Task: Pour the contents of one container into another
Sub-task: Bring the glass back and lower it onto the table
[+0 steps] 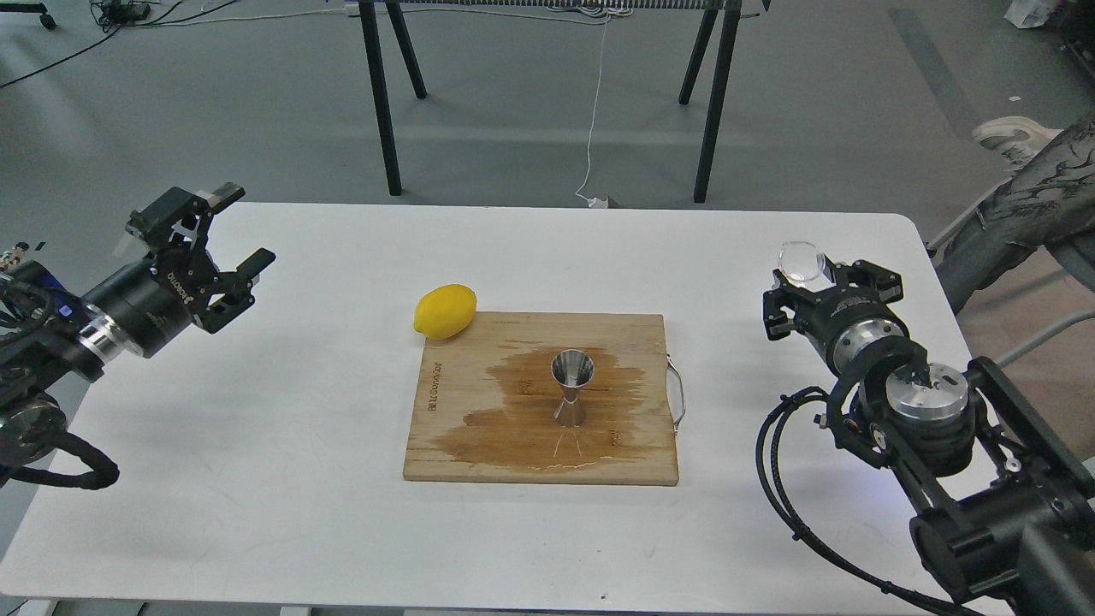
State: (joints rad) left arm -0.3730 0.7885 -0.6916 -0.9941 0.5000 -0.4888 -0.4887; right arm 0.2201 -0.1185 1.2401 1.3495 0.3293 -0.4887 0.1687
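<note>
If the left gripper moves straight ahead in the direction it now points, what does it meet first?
Probably nothing: the open left gripper points up and right, over the bare far part of the table. The lemon lies below that line, though depth is unclear.

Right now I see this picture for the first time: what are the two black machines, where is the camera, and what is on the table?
The camera sits in the robot's head, looking forward and down. The two black machines are its arms. The left gripper is open and holds nothing. The right gripper holds a small clear cup. On the white table lies a wooden cutting board with a dark wet patch. A steel jigger stands upright on it. A yellow lemon lies at the board's far left corner.
</note>
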